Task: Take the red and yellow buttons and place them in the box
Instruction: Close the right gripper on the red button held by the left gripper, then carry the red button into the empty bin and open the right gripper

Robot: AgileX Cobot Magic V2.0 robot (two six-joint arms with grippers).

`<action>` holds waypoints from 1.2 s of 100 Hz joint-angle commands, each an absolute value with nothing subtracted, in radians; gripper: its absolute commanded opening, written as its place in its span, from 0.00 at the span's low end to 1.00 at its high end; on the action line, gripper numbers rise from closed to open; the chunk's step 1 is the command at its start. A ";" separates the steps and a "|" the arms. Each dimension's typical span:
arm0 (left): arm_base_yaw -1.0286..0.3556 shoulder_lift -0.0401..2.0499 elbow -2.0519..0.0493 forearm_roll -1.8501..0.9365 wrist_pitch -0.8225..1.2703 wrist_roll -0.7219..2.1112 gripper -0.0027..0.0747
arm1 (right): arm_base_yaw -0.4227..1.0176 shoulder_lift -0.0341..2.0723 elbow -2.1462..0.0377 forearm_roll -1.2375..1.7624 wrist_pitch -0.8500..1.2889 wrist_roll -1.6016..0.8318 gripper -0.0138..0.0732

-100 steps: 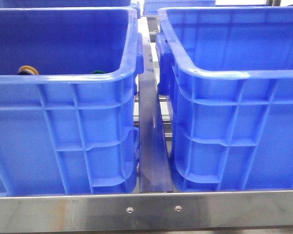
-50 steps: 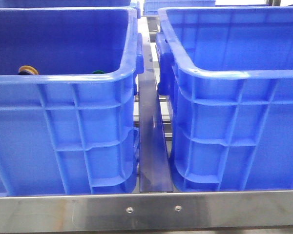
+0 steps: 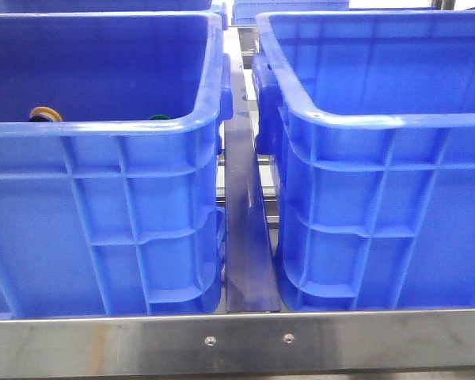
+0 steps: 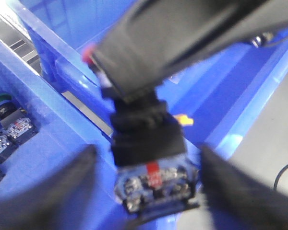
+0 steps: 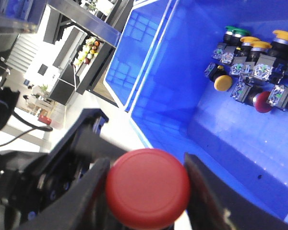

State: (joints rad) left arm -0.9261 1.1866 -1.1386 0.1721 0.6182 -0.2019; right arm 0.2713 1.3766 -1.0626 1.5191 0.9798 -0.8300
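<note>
While the front view shows two blue crates side by side in front of others on the steel-edged counter (image 3: 245, 340), the wrist views show both pincers loaded. The right pincer (image 5: 146, 191) is clenched on a red button (image 5: 148, 188), its domed cap facing the camera, above the rim of a blue crate (image 5: 156, 81) holding a cluster of yellow, red and green-capped buttons. The left pincer (image 4: 149, 191) grips a dark-bodied button (image 4: 146, 139) by its terminal block; a sliver of red (image 4: 89, 53) shows at its far end. In the front view the left crate (image 3: 103, 214) shows a yellow cap (image 3: 45, 113) behind its near rim; the right crate (image 3: 388, 206) shows no contents from here.
</note>
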 commanded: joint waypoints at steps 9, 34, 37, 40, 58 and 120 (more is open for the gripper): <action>-0.926 1.150 -1.168 0.176 0.547 -0.217 0.86 | 0.270 1.350 -1.094 1.586 0.987 -0.876 0.33; -0.819 1.109 -1.168 0.176 0.588 -0.240 0.86 | 0.223 1.343 -1.094 1.586 0.936 -0.906 0.33; -0.802 1.098 -1.168 0.176 0.590 -0.240 0.86 | 0.209 1.341 -1.094 1.586 0.932 -0.910 0.33; -0.782 1.086 -1.166 0.176 0.590 -0.240 0.86 | 0.196 1.340 -1.094 1.586 0.929 -0.915 0.33; -0.666 0.989 -1.107 0.176 0.588 -0.240 0.86 | 0.091 1.317 -1.094 1.586 0.924 -0.932 0.33; -0.067 0.587 -0.817 0.183 0.587 -0.243 0.76 | -0.072 1.255 -1.094 1.306 0.692 -0.982 0.33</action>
